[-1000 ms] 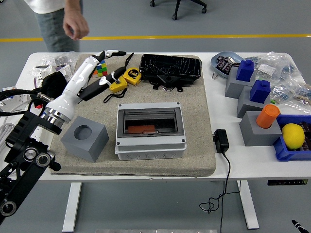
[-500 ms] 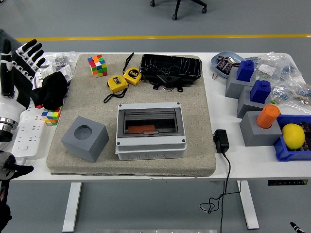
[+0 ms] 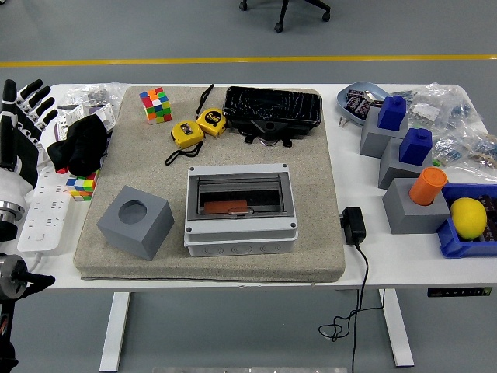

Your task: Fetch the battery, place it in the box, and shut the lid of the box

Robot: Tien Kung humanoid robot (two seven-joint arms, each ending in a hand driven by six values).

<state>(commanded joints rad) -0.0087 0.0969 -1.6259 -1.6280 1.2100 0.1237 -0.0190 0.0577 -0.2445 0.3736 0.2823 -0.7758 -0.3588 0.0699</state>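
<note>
White table with a tan mat: the grey box (image 3: 241,210) sits mid-frame, lid down, an orange battery (image 3: 226,207) inside. Left hand (image 3: 22,124), far left, fingers spread and empty, should confirm the lid latches.

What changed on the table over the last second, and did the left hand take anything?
The left hand pulled back from the mat's far left to the table's left edge, fingers spread and empty. The person at the far side has left view. The grey box, tape measures and Rubik's cube stayed put.
</note>
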